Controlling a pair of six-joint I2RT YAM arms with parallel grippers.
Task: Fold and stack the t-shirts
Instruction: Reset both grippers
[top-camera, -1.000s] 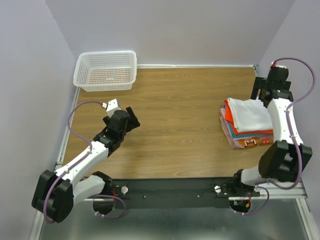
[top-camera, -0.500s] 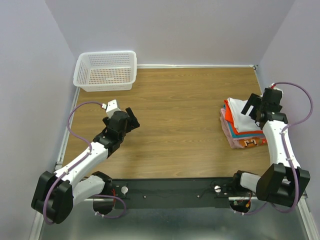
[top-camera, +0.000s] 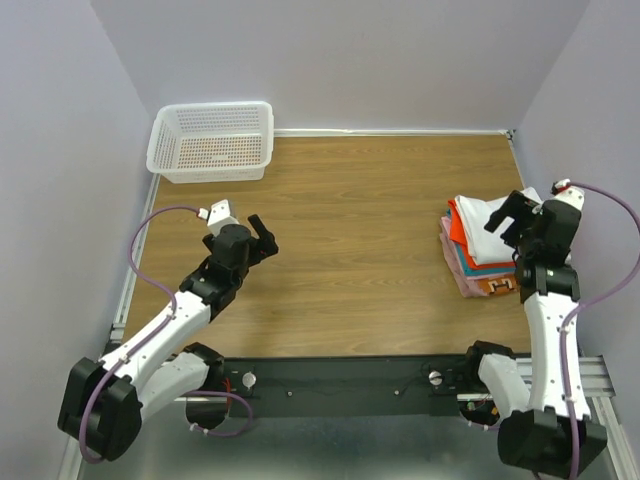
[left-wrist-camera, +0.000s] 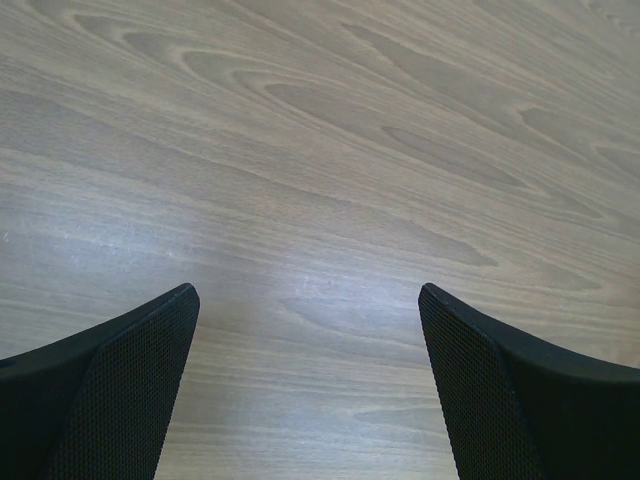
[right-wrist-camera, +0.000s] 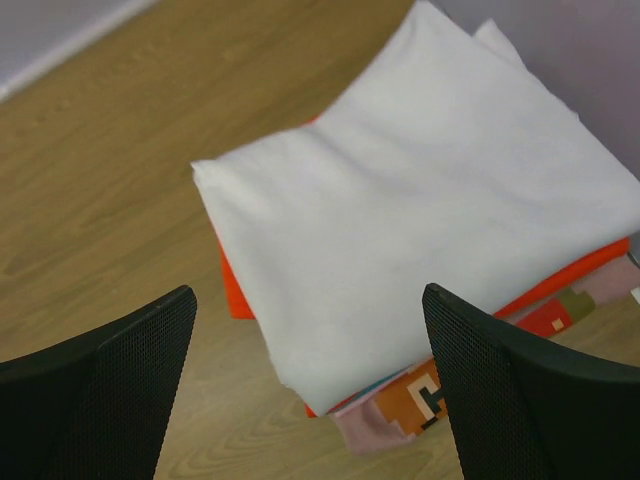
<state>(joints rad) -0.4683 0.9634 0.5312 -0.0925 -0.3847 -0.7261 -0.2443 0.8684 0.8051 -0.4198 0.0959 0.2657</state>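
A stack of folded t-shirts lies at the right of the wooden table. A folded white shirt is on top. Under it are an orange-red one, a thin teal edge, a pink one and a brown printed one. My right gripper is open and empty, above the stack's near right side; in the right wrist view its gripper point is over the white shirt's near edge. My left gripper is open and empty over bare wood at the left.
A white plastic mesh basket stands at the back left corner, with nothing showing inside it. Lilac walls close the table on the left, back and right. The stack sits close to the right wall.
My right arm has swung back from the far right corner toward the near side and now hangs over the stack's right edge. My left arm has shifted slightly.
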